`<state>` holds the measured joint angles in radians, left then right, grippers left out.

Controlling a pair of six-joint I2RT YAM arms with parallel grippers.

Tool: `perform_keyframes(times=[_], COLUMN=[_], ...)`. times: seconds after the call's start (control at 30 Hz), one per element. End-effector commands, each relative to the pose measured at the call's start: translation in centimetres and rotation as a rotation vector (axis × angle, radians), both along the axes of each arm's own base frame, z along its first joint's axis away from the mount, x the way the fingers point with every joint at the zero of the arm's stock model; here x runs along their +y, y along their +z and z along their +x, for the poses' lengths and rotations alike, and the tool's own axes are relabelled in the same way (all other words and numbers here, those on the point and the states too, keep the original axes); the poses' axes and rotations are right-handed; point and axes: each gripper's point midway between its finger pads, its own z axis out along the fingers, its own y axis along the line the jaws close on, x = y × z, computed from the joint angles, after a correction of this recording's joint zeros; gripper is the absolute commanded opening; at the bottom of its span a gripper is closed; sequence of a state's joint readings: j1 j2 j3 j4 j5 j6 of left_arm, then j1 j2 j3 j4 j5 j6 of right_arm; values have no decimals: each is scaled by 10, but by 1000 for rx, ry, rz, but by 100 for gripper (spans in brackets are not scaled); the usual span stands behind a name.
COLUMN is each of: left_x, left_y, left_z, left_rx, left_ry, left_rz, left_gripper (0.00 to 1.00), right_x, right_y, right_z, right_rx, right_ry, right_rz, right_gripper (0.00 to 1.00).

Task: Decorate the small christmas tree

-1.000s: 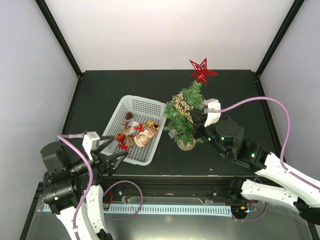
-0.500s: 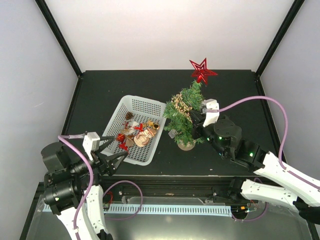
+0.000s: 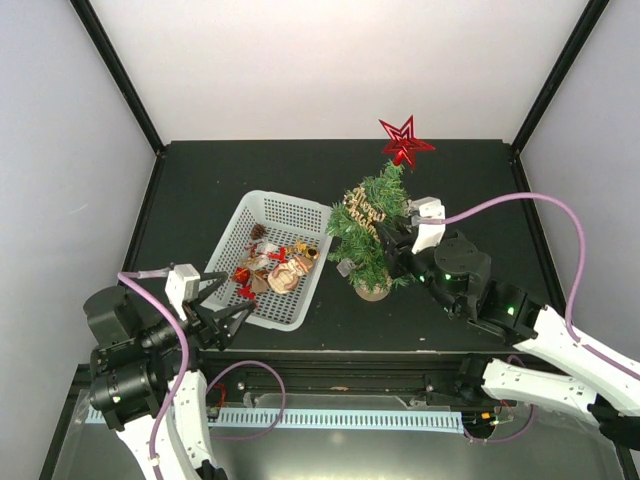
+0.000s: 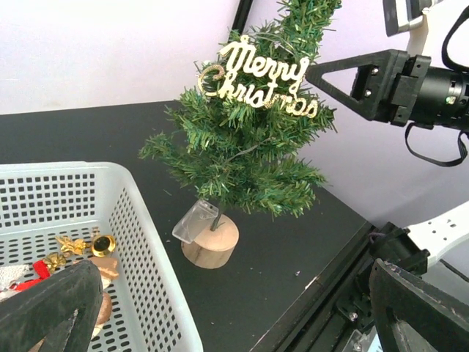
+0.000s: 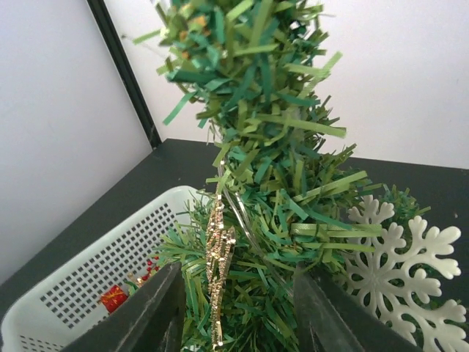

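The small green christmas tree stands mid-bench, just beside the white mesh basket. The right tool, part-open and empty, straddles the gold "Merry Christmas" sign hanging there. It is best drawn straight back toward the right edge, clear of the needles. The left tool gapes wide, empty.

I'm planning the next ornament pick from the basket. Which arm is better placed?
Left. The left fingers, open, hover at the white basket's near end, high above the ornaments. The right fingers are across at the small christmas tree, foliage between them.
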<state>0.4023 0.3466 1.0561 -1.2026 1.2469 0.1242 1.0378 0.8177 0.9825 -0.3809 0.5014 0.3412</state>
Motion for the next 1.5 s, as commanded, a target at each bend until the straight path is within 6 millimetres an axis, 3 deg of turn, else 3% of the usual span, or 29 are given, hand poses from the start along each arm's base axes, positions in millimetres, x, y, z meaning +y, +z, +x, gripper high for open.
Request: perform_keyframes(times=[0.0, 0.23, 0.4, 0.63, 0.87, 0.97, 1.13, 1.47], left_x=[2, 3, 14, 39, 64, 66, 47, 46], left_y=[1, 3, 4, 26, 39, 29, 5, -36], left_z=[2, 3, 18, 56, 102, 120, 140, 192], left_rx=[-22, -27, 6, 3, 26, 37, 58, 86], left_ry=[25, 26, 66, 125, 188, 218, 174, 143], left_rz=[14, 40, 88, 182, 278, 361, 460, 629], left_gripper=[99, 99, 99, 99, 99, 99, 99, 99], right_x=[-11, -36, -61, -86, -96, -110, -143, -164], right_y=[21, 34, 32, -7, -32, -31, -35, -112], right_z=[-2, -14, -19, -9, -3, -2, 0, 31], right_rx=[-27, -58, -50, 77, 146, 155, 154, 401], right_ry=[-24, -41, -98, -277, -346, -386, -499, -519], right_rz=[51, 105, 80, -99, -96, -51, -10, 73], right_gripper=[44, 45, 45, 45, 45, 45, 48, 49])
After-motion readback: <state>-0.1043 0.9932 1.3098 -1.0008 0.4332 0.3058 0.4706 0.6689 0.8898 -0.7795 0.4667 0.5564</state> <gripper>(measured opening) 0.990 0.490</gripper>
